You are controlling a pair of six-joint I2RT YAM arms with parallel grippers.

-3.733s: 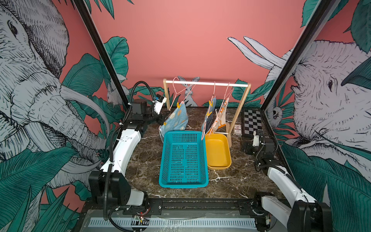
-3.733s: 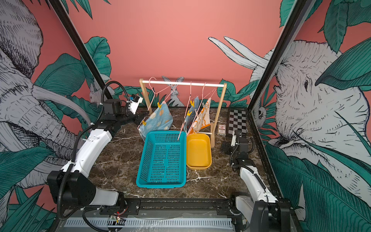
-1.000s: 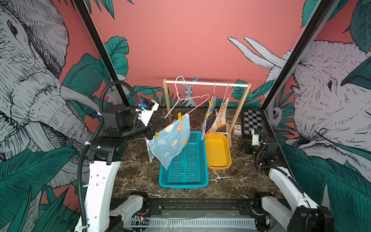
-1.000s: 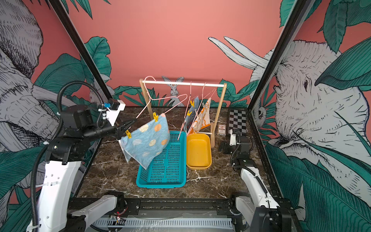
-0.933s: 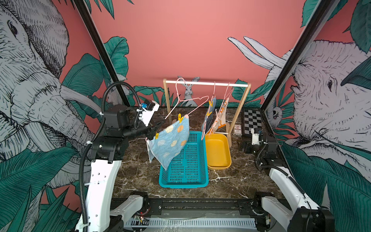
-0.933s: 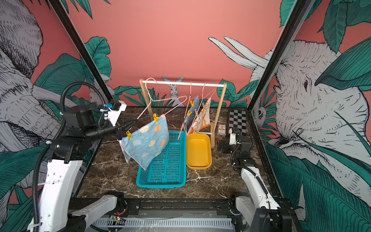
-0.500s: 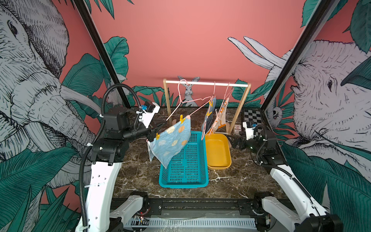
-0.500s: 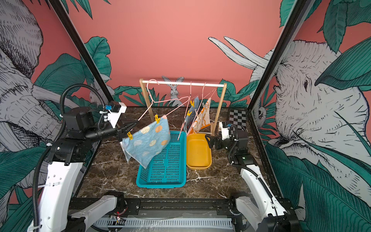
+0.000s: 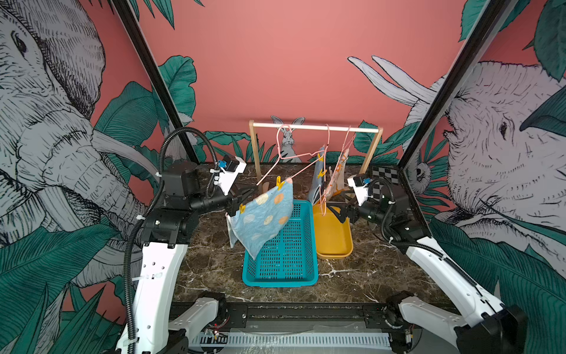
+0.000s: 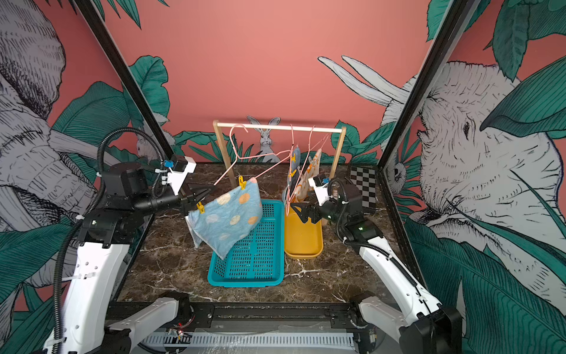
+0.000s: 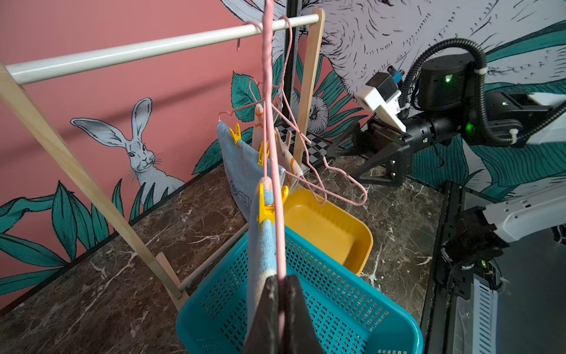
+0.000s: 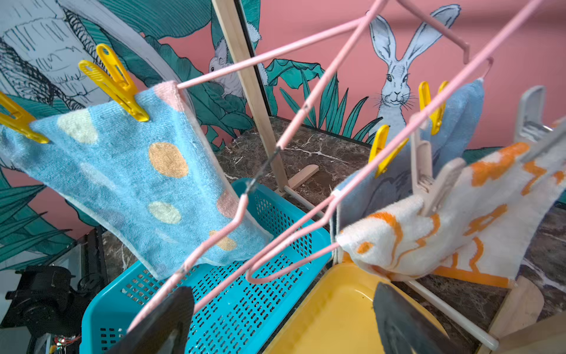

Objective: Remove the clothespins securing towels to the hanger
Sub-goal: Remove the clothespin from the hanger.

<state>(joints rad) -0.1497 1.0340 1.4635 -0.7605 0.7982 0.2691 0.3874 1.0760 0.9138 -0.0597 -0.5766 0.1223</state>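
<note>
Pink wire catches the eye first. The tilted hanger (image 11: pixel 267 92) hooks the white rod of the wooden rack (image 9: pixel 306 126) but leans far out sideways, apart from the two other hangers. The left gripper (image 9: pixel 242 202) has its jaws pressed together on that hanger's low end, right at the corner of the spotted towel (image 9: pixel 263 217). Its wrist view shows the wire, with the cloth edge against it, pinched between the dark fingers (image 11: pixel 266 306).

Two yellow pegs pin this light blue towel to the wire. The upper clothespin (image 9: pixel 279 182) sits at the high corner, and the lower clothespin (image 9: pixel 242 208) is just beside the left gripper. The cloth hangs slanted over the left side of the teal basket (image 9: pixel 280 279), which stands on the marble table (image 9: pixel 208 254).

The right gripper (image 9: pixel 337 206) has its jaws spread wide and holds nothing. It hangs above the back end of the yellow tray (image 9: pixel 333 253), near the low bends of the other hangers. In its wrist view a pink wire loop lies between the two fingers (image 12: pixel 165 318); I cannot tell whether it touches either.

Behind that loop hangs the blue towel (image 12: pixel 456 128), pinned by yellow clothespins (image 12: pixel 382 147). Beside it is the cream towel (image 12: pixel 453 220) with orange outlines, held by a beige clothespin (image 12: pixel 435 187) and a pale grey clothespin (image 12: pixel 530 113).
</note>
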